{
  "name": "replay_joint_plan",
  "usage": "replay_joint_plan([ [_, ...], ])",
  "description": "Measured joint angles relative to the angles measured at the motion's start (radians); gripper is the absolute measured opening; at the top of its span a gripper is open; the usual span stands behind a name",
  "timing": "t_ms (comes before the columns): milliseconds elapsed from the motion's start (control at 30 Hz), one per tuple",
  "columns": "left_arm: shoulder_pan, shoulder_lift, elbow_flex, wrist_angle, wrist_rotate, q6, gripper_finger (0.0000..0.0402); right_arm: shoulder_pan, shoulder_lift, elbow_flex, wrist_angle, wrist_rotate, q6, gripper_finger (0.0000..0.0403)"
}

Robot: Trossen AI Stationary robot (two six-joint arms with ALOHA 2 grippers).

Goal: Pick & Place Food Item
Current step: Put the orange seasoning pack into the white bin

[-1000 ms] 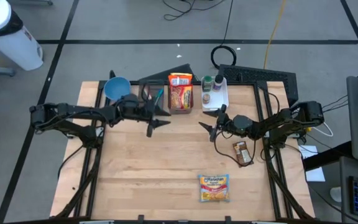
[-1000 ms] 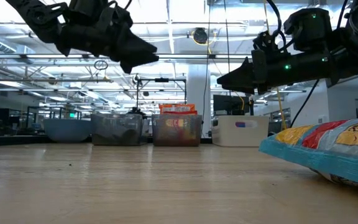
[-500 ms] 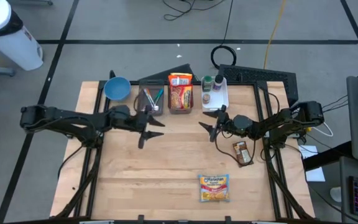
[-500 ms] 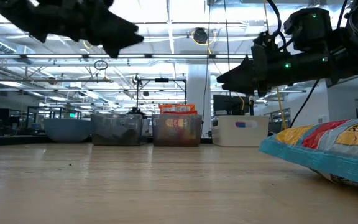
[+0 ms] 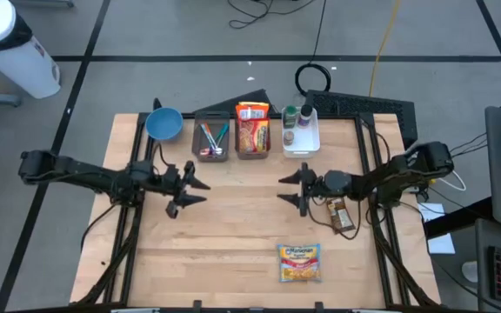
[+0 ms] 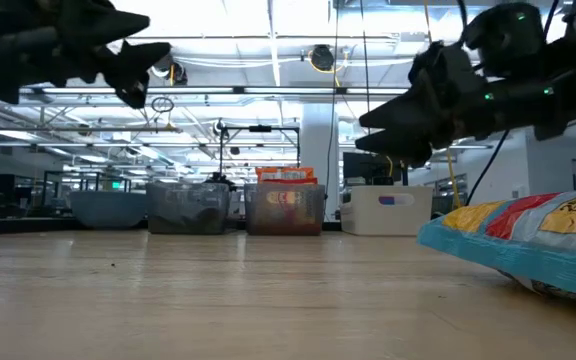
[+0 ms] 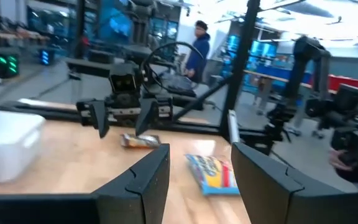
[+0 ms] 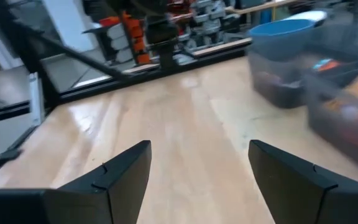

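Two dark arms reach inward over a pale wooden table (image 5: 233,235) that stands on a grey floor crossed by dark lines. From above, a ramen packet (image 5: 299,262) lies flat near the table's front edge, its long axis running across the table, printed face up. A row stands along the far edge, well apart from the packet: a blue bowl (image 5: 163,123), a clear bin of pens (image 5: 210,139), a clear bin of snack packs (image 5: 252,130) and a white tray of bottles (image 5: 302,129). A small brown bar (image 5: 340,213) lies between the packet and the right arm. The left end effector (image 5: 188,190) hovers far left of the packet with its fingers partly apart and nothing between them. The right end effector (image 5: 293,187) hovers beyond the packet, fingers spread wide and empty, arm stretched low from the right edge.

At table height, the packet (image 6: 528,240) fills the right foreground, one end lifted slightly off the wood. Beyond it are the row of bins and a hall with ceiling lights and steel trusses. Both end effectors hang well above the surface, the left (image 6: 133,70) far from the packet, the right (image 6: 383,125) nearer it.

The left wrist camera looks across the table at the packet (image 7: 213,174), the brown bar (image 7: 138,141) and the opposite arm's end effector (image 7: 122,118); a person (image 7: 199,50) stands in the room behind.

The right wrist camera shows bare wood, the blue bowl (image 8: 284,31) and the bins, blurred.
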Motion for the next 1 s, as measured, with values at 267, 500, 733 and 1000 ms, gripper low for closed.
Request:
replay_joint_plan([
  [267, -0.181, 0.036, -0.003, 0.006, -0.168, -0.015, 0.0182, 0.205, 0.101, 0.064, 0.013, 0.261, -0.012, 0.0263],
  [500, -0.333, 0.122, -0.003, 0.084, -0.301, -0.015, 0.0182, 0.346, 0.242, 0.230, -0.038, 0.397, -0.045, 0.0263],
  [733, -0.449, 0.267, 0.049, 0.166, -0.386, -0.018, 0.0182, 0.449, 0.288, 0.444, -0.378, 0.598, -0.072, 0.0263],
  [1000, -0.537, 0.457, 0.209, 0.164, -0.399, -0.004, 0.0182, 0.561, 0.269, 0.690, -0.933, 0.716, 0.026, 0.0263],
])
